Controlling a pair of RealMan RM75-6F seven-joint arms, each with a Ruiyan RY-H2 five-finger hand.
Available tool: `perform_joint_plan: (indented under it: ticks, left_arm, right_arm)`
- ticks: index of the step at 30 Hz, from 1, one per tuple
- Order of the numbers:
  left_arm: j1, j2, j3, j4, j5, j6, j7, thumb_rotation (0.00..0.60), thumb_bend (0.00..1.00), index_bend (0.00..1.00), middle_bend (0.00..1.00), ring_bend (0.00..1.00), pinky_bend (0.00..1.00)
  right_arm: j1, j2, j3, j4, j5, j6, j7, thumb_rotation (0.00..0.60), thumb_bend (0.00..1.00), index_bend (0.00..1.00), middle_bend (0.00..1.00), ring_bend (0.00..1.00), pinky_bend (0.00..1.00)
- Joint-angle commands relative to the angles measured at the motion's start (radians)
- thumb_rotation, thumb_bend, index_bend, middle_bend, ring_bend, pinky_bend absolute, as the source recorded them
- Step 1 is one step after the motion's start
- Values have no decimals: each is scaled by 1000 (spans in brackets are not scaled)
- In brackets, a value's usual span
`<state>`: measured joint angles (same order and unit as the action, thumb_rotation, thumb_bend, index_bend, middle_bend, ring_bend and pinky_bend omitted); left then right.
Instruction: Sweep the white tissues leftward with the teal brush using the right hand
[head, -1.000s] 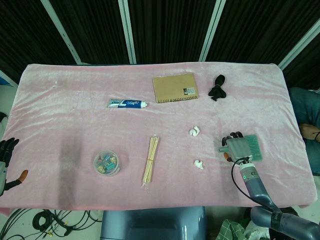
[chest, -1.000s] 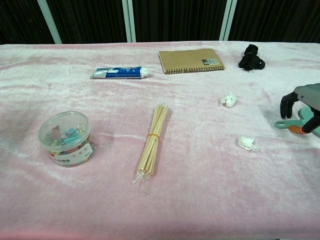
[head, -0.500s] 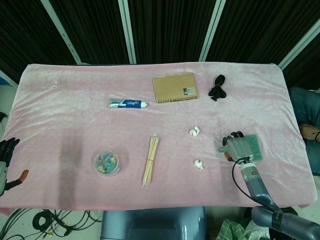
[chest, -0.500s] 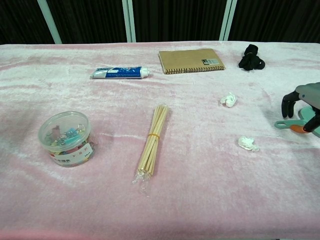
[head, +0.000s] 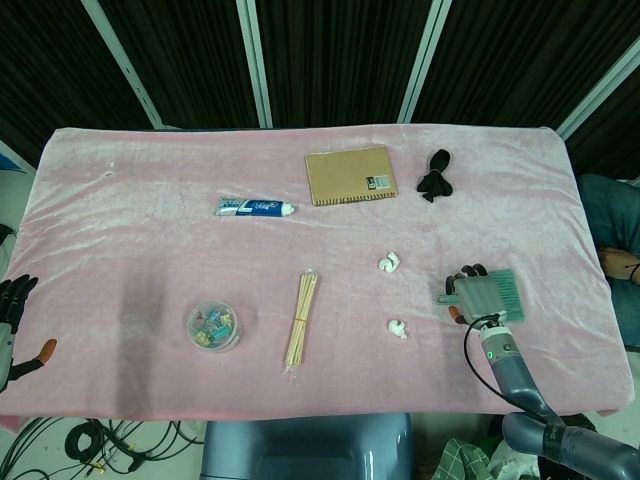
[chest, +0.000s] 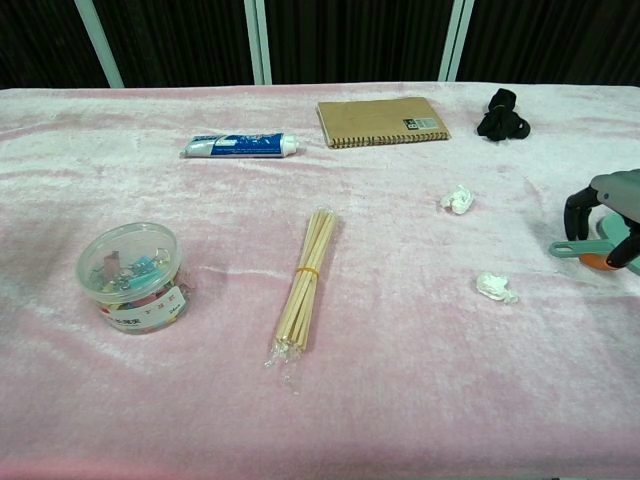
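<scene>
Your right hand (head: 478, 296) arches over the teal brush (head: 500, 295); I cannot tell if it grips. Hold its stiff handle; the tissues (head: 389, 263) are very light.

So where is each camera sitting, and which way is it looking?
Head view: sits high, looks steeply down on the whole pink tablecloth; shows the left hand at the left edge and the right hand over the teal brush.
Chest view: sits low at the near edge, looks across the table toward the dark curtains; shows only the right hand.
Both show the brush, two white tissues, toothpaste tube and notebook.
</scene>
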<state>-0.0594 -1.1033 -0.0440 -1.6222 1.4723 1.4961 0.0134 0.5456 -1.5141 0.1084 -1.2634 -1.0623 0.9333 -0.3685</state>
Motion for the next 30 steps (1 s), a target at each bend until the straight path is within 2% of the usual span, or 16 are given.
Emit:
perform_joint_plan:
  ticks: [1, 11, 18, 30]
  left_arm:
    - [0, 0, 0, 0, 0, 0, 0, 600, 276, 60, 53, 0, 0]
    - [0, 0, 0, -1, 0, 0, 0, 600, 276, 60, 53, 0, 0]
    - [0, 0, 0, -1, -1, -1, 2, 600, 276, 60, 53, 0, 0]
    - [-1, 1, 0, -3, -2, -3, 1, 600, 276, 60, 53, 0, 0]
  right_arm:
    - [1, -5, 1, 7, 2, -4, 1, 600, 261, 503, 449, 200, 151]
    - [8, -16, 1, 23, 7, -17, -3, 600, 264, 515, 472, 211, 151]
    - [9, -16, 2, 24, 8, -19, -4, 600, 328, 533, 486, 221, 151]
    - [11, 28, 6, -53, -20, -10, 10, 600, 331, 541, 486, 221, 151]
